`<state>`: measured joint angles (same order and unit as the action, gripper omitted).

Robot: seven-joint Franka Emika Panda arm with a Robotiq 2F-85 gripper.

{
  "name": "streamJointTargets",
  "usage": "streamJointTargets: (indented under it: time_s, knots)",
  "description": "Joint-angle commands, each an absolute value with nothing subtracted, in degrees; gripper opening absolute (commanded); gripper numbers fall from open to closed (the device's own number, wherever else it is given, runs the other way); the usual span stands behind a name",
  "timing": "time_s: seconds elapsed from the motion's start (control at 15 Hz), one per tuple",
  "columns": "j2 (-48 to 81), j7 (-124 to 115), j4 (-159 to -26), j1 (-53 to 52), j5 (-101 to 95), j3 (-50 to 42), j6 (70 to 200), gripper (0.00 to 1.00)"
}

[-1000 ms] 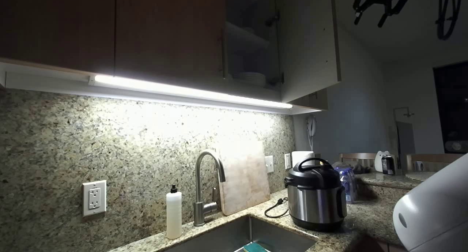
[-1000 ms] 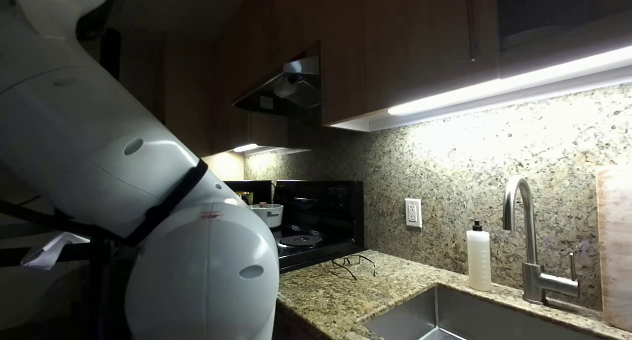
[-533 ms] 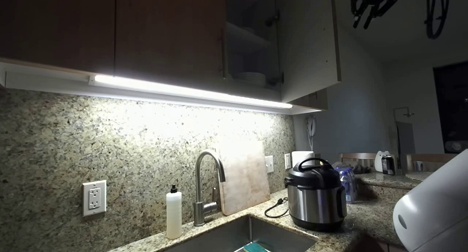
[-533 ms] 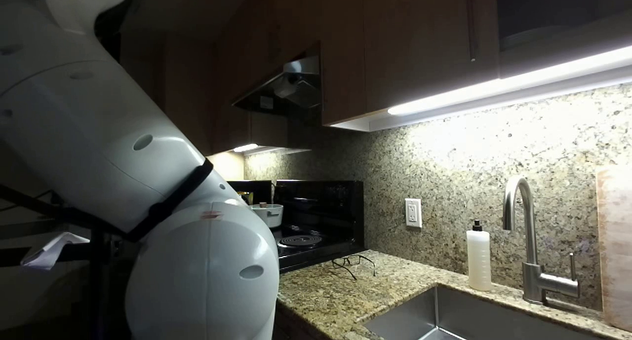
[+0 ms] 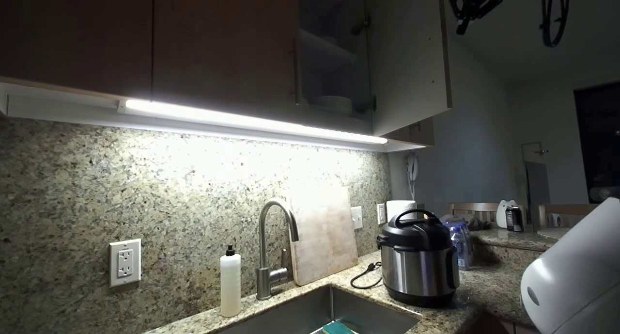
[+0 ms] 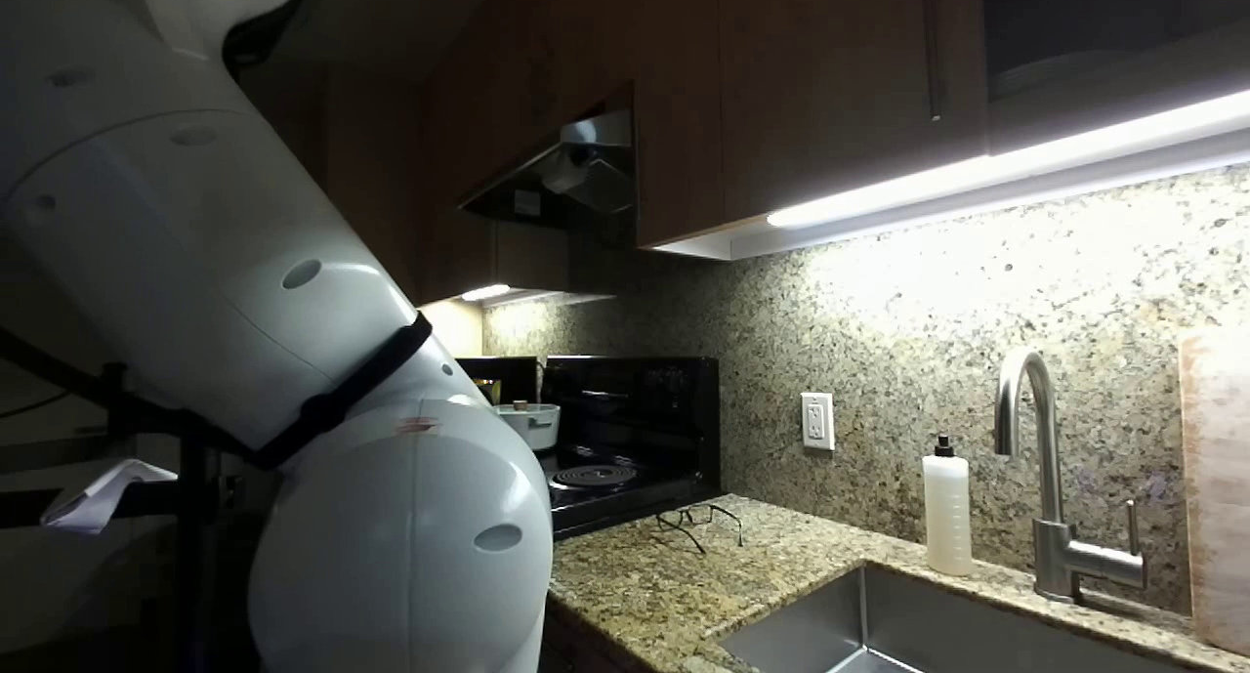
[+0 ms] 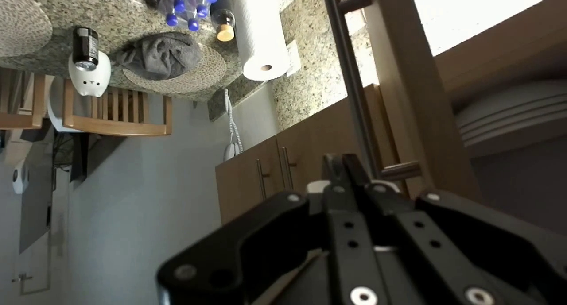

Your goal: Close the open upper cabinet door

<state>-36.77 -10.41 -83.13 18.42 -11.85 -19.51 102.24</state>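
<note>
Hovering right of the open upper cabinet door point(image 5: 407, 57), my gripper point(image 5: 461, 28) is pinched together! The bar handle point(image 7: 352, 70) is near.

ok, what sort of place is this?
A kitchen, probably in a home: there's a black coil-burner stove, a steel sink with a faucet, and what looks like an electric pressure cooker.
</note>
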Motion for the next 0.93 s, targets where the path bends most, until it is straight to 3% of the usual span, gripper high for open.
streamJointTargets:
  time_s: [0.0, 0.87]
  knots:
    - [-33.95, -11.36, -80.25, 18.48, -10.93, -18.72, 102.47, 0.09]
    - [-32.81, -8.54, -76.0, 16.69, -10.11, -17.68, 99.88, 0.07]
